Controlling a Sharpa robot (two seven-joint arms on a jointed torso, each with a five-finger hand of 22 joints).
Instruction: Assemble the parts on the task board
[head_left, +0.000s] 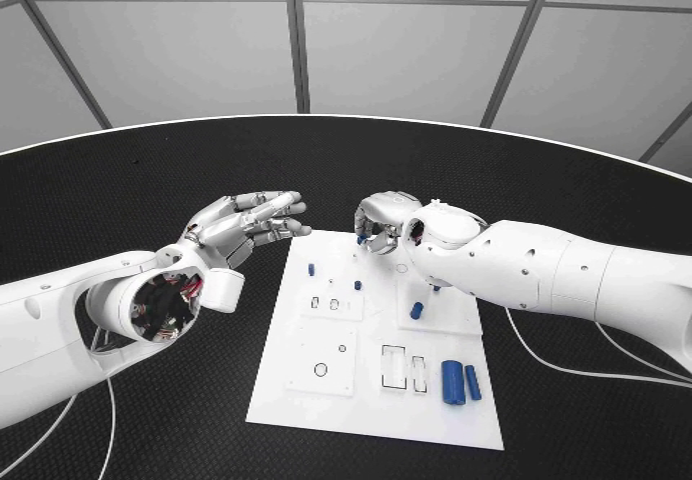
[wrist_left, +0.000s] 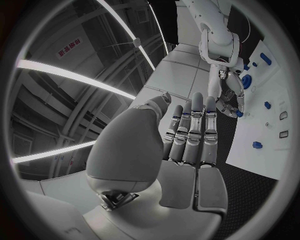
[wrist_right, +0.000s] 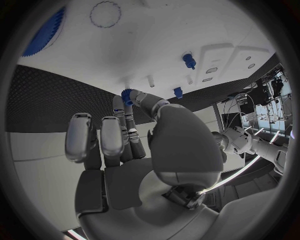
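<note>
At the far end of the task board (head_left: 378, 405), the right hand (head_left: 387, 226) pinches a small blue gear (wrist_right: 127, 95) between thumb and a fingertip, its other fingers loosely spread; the right wrist view shows the toothed piece held just above the white plate, close to two short white pegs (wrist_right: 150, 80). The board itself lies in the middle of the black table (head_left: 144, 180), long side running from near to far. On it, two blue cylinders (head_left: 460, 382) lie side by side near the right near corner, a smaller blue piece (head_left: 415, 311) sits midway along the right side, and a little blue pin (head_left: 312, 269) stands toward the far left, with empty rectangular and round recesses between them. A larger blue gear (wrist_right: 45, 33) shows at the rim of the right wrist view, lying on the plate. The left hand (head_left: 248, 226) hovers just left of the board's far corner, holding nothing, fingers extended and slightly apart, near the right hand but not touching it. I judge the step in hand to be seating the small gear on its peg, with most parts not yet placed. The next move would call for lining the gear's bore over a peg and lowering it squarely; a tilt could jam it or let it slip from the pinch.
</note>
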